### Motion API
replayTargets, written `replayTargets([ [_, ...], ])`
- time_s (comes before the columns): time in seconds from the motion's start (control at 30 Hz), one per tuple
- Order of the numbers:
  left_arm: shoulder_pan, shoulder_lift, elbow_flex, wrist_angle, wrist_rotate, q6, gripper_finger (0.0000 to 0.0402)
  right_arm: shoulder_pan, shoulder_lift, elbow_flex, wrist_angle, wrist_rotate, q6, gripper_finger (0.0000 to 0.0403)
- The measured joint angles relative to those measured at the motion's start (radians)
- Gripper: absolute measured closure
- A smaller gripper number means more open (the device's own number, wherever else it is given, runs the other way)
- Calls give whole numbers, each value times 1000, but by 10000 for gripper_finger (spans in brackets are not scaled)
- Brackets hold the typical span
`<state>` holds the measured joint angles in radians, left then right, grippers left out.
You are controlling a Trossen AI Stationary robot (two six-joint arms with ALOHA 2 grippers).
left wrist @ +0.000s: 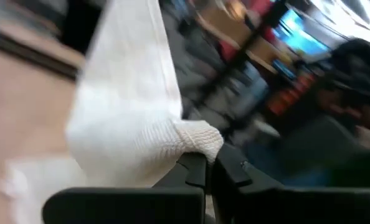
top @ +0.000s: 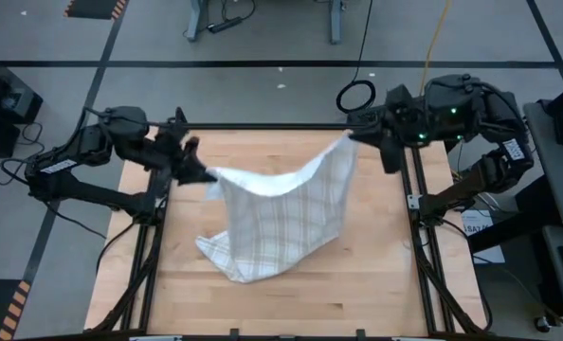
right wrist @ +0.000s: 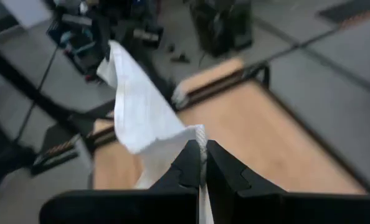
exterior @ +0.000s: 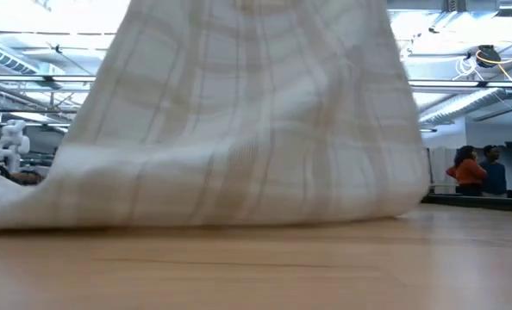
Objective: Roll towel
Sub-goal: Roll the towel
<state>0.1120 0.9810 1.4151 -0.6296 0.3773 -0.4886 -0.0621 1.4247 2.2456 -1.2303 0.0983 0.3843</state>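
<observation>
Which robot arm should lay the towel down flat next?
Neither alone, probably. The left gripper and right gripper each pinch a towel corner, so both should lower together.

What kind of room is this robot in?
Probably a robot lab or workshop. The wooden table sits in a black metal frame, cables cross a taped grey floor, and people stand far behind under bare ceiling pipes. Both grippers hold up the towel.

One towel [top: 277,223], two grippers: left gripper [top: 206,174], right gripper [top: 351,134]
</observation>
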Motion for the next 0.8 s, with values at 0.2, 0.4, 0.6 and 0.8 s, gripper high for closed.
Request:
replayTargets([
  [0.2, 0, 0, 0, 165, -187, 103, 398, -50, 16, 0, 99, 22, -80, 401],
  [0.4, 29, 0, 0, 403, -302, 211, 398, -135, 46, 0, 346, 71, -173, 401],
  [0.6, 31, 0, 0, 580, -145, 116, 398, -195, 63, -1, 479, 66, -187, 401],
  [0.8, -58, 41, 0, 587, -45, -30, 398, -197, 29, 0, 351, 35, -135, 401],
])
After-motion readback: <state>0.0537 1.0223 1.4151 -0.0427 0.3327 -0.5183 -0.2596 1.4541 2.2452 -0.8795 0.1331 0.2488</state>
